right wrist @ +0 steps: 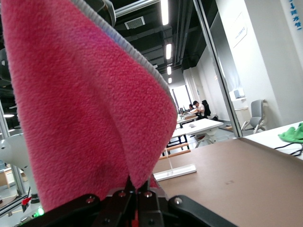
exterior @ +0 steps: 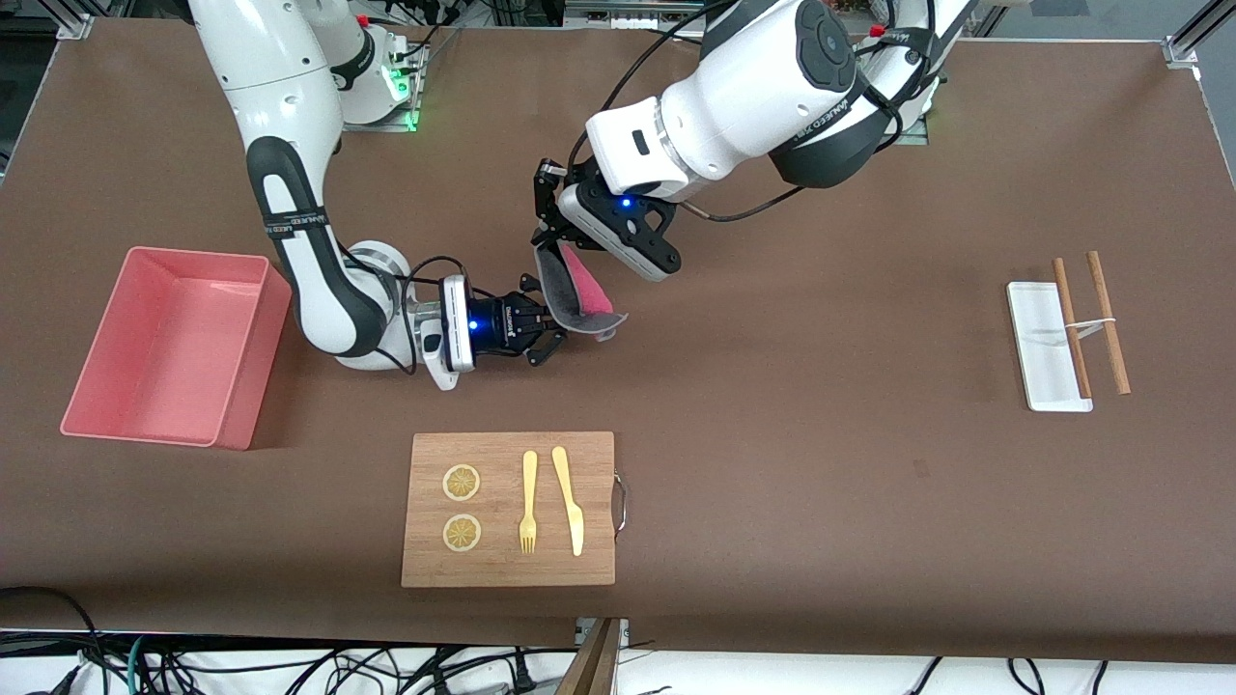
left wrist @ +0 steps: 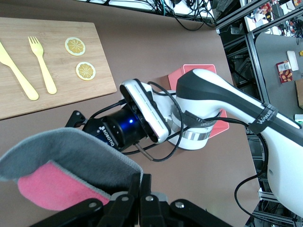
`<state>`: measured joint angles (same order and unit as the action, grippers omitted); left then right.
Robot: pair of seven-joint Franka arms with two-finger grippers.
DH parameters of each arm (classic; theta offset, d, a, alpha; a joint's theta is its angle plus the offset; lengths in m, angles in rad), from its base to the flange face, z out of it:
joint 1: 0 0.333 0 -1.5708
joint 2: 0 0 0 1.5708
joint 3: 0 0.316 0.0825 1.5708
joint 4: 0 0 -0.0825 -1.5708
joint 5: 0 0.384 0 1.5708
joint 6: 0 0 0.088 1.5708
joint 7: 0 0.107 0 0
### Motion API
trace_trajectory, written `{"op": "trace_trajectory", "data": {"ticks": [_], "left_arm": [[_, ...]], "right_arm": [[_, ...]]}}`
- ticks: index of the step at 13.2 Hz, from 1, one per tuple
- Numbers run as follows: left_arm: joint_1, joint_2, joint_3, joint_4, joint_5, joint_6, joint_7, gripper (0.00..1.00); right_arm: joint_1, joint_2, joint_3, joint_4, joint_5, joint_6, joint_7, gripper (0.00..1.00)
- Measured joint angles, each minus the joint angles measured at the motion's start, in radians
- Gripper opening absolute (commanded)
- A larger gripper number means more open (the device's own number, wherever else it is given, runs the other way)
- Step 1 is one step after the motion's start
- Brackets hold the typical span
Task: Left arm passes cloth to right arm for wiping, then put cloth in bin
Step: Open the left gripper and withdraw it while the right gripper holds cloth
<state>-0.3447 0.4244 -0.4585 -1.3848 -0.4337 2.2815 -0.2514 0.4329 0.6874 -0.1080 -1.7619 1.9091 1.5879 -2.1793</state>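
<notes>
The cloth (exterior: pixel 582 295), crimson-pink with a grey underside, hangs above the middle of the table. My left gripper (exterior: pixel 544 241) is shut on its upper edge; in the left wrist view the jaws (left wrist: pixel 146 182) pinch the grey trim of the cloth (left wrist: pixel 66 161). My right gripper (exterior: pixel 552 328) reaches in level from the bin's side and is shut on the lower part. In the right wrist view the cloth (right wrist: pixel 80 104) rises out of that gripper (right wrist: pixel 138 185). The salmon-pink bin (exterior: pixel 253 362) stands empty at the right arm's end of the table.
A wooden cutting board (exterior: pixel 502 569) nearer the front camera carries two lemon slices (exterior: pixel 462 483), a yellow fork (exterior: pixel 528 502) and a knife (exterior: pixel 570 502). A white tray (exterior: pixel 1038 347) with two wooden sticks (exterior: pixel 1107 323) lies toward the left arm's end.
</notes>
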Motion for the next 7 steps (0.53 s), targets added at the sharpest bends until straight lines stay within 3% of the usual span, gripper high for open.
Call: {"op": "trace_trajectory", "data": {"ticks": [1,2,5,7], "left_arm": [[0.001,0.000,0.001,0.000,0.000,0.000,0.000,0.63],[0.002,0.000,0.003,0.002,0.000,0.000,0.000,1.00],[0.022,-0.018,0.009,0.005,0.000,-0.027,0.001,1.00],[0.064,-0.048,0.012,0.008,0.018,-0.127,0.003,1.00]], "right_arm": [[-0.014,-0.001,-0.002,0.011,0.000,-0.005,0.000,0.00],[-0.031,-0.002,-0.003,0.026,0.000,-0.015,0.000,0.00],[-0.067,-0.004,-0.006,0.057,-0.008,-0.031,0.003,0.00],[-0.108,-0.004,-0.008,0.083,-0.084,-0.044,0.030,0.00]]}}
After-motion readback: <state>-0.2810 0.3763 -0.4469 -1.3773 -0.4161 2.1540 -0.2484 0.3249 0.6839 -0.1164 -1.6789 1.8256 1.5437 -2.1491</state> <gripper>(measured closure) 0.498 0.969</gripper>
